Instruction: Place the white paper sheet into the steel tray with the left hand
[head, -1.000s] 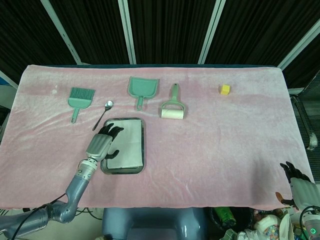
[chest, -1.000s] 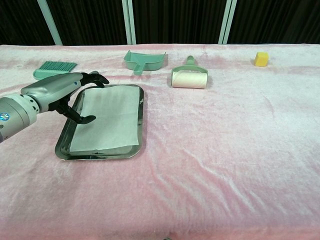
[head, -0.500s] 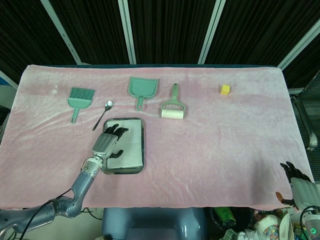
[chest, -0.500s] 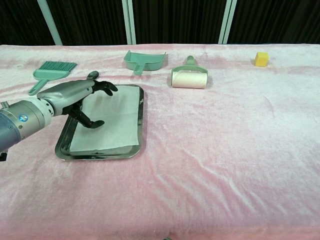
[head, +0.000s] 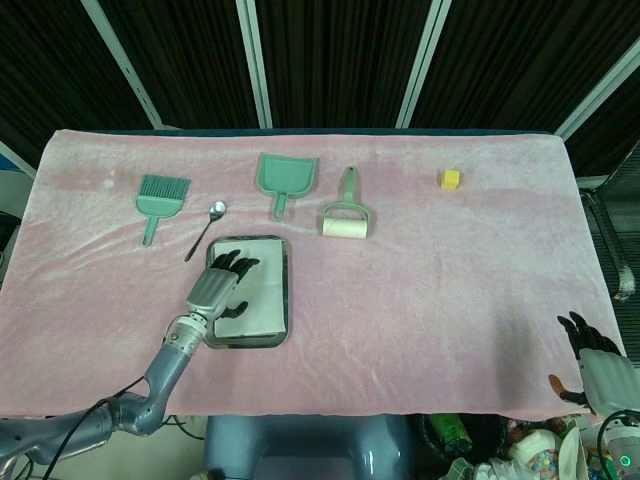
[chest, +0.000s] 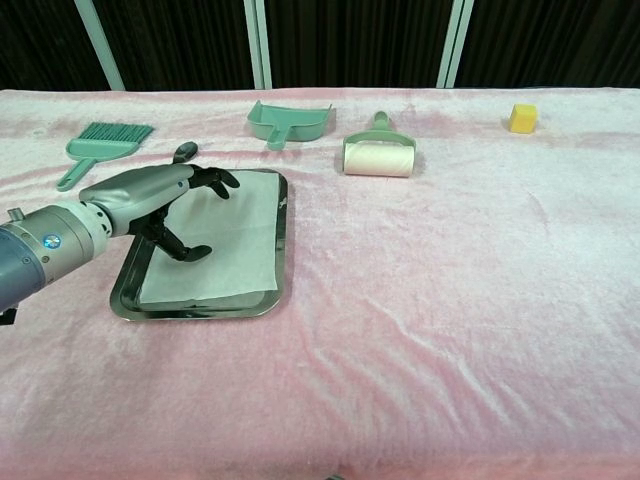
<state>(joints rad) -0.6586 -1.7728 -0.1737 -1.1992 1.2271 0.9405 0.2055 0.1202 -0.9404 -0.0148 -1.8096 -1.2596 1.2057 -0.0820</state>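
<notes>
The white paper sheet (head: 258, 292) lies flat inside the steel tray (head: 288, 300), left of the table's middle. In the chest view the paper sheet (chest: 235, 235) nearly fills the tray (chest: 195, 308), its right edge lapping onto the rim. My left hand (head: 218, 285) hovers over the tray's left side with fingers spread and holds nothing. The chest view shows this left hand (chest: 150, 192) palm down, its dark fingertips (chest: 222, 180) above the sheet's far left corner. My right hand (head: 588, 362) sits off the table's near right corner, fingers apart and empty.
Along the far side lie a green brush (head: 160, 197), a spoon (head: 207, 225), a green dustpan (head: 285, 178), a lint roller (head: 346, 218) and a small yellow cube (head: 451, 179). Pink cloth covers the table.
My left hand has shifted slightly forward and right over the tray and come down a little. The paper lies unmoved in the tray. The right hand has risen a little.
</notes>
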